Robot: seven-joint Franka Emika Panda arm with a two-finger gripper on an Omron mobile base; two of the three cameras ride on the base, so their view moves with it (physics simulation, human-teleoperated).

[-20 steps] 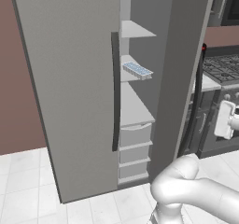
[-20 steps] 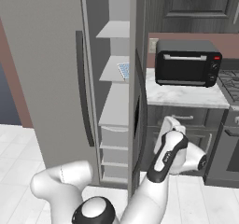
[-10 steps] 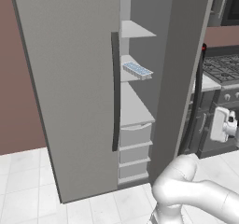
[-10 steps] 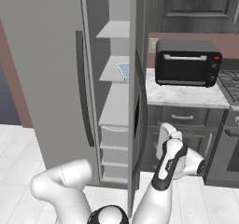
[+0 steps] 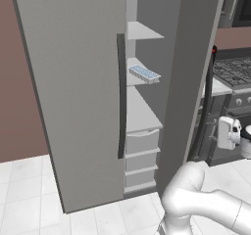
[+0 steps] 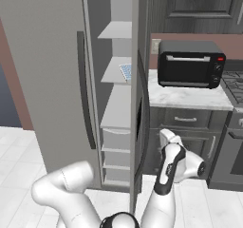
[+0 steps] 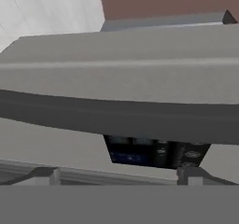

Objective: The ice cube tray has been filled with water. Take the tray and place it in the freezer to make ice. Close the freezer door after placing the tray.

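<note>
Hiding behind freezer door (image 6: 141,127): gripper (image 7: 116,174) tips.

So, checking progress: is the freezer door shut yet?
Open. The freezer door stands ajar, edge-on, leaving white shelves and the ice cube tray exposed.

Inside the freezer (image 5: 73,82) you see a stack of white shelves (image 5: 139,109). On the second shelf from the top lies the ice cube tray (image 5: 144,74), set at an angle, its cells filled with pale-blue water (image 5: 143,72); from the right base camera you find the ice cube tray (image 6: 126,72) near that shelf's front edge. The shelves above and below it carry nothing you can make out. White drawers (image 5: 142,143) sit beneath the lowest shelf.
</note>
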